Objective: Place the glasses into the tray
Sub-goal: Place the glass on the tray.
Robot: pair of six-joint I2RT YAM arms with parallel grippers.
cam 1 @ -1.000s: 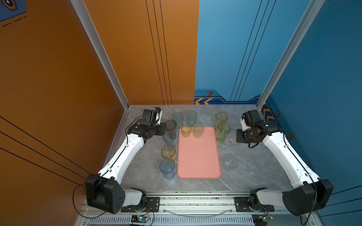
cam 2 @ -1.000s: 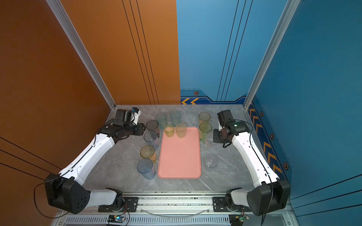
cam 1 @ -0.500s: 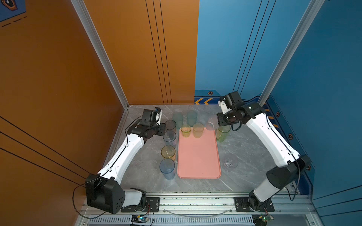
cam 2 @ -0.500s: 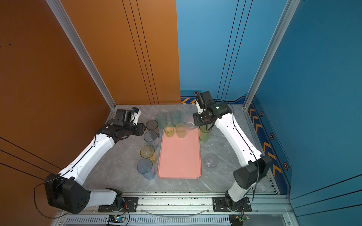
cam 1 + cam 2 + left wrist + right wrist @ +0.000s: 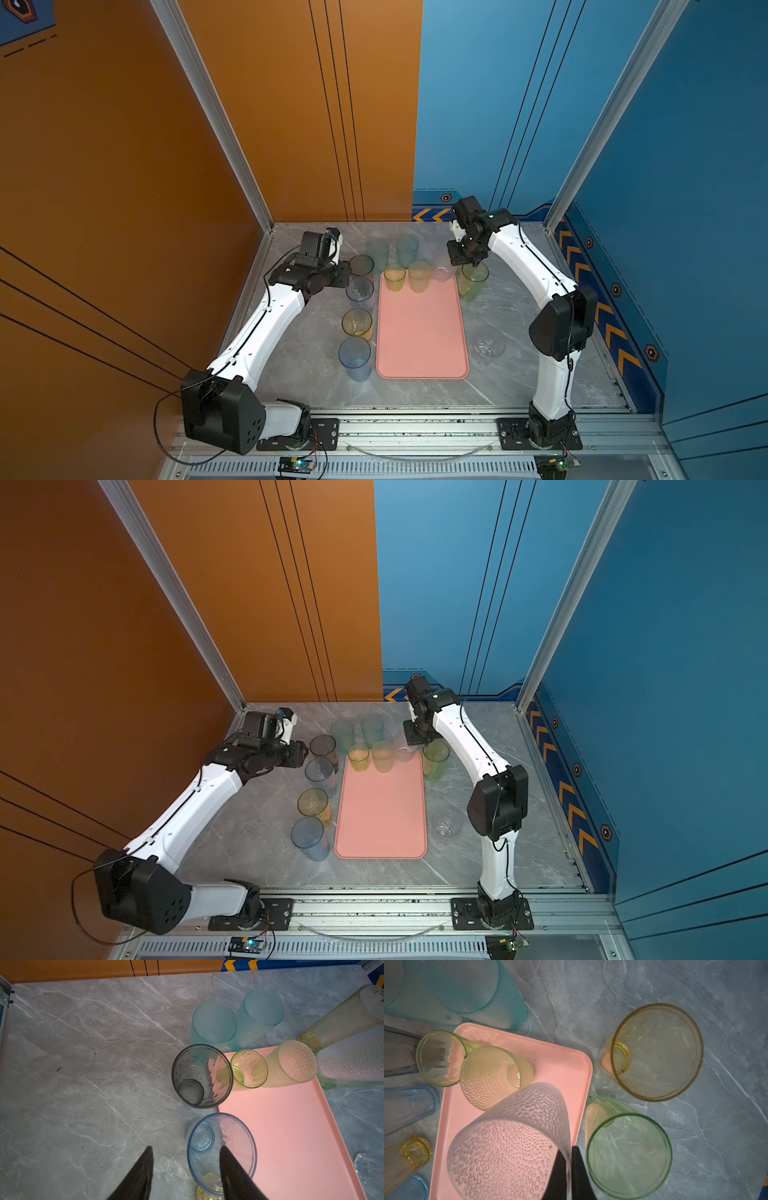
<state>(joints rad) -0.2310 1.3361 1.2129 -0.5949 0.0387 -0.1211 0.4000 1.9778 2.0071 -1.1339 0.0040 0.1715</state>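
So the right gripper [image 5: 568, 1150] was pinched on the rim wall of the frosted tumbler [image 5: 512, 1136], one finger inside and one outside, mouth up. The tumbler sat over the far right corner of the tray [image 5: 550, 1053]. I honestly couldn't tell if its base was touching down or not.

My read is that this was the set-down. I'd drop it straight, keep it vertical, and make sure the base landed fully inside the raised rim instead of perching on it.

It was a tight spot. A yellow tumbler [image 5: 492, 1078] stood on the tray just beside it, and a tall green glass [image 5: 629, 1155] stood on the table [image 5: 726, 1022] right by the outer finger. So I'd let go with only a small opening, then pull straight up, or that green one could get knocked.

The left gripper [image 5: 185, 1148] was spread open and not holding anything. One finger was over the mouth of a blue glass [image 5: 203, 1159] and the other outside it. That glass stood on the table just beside the tray.
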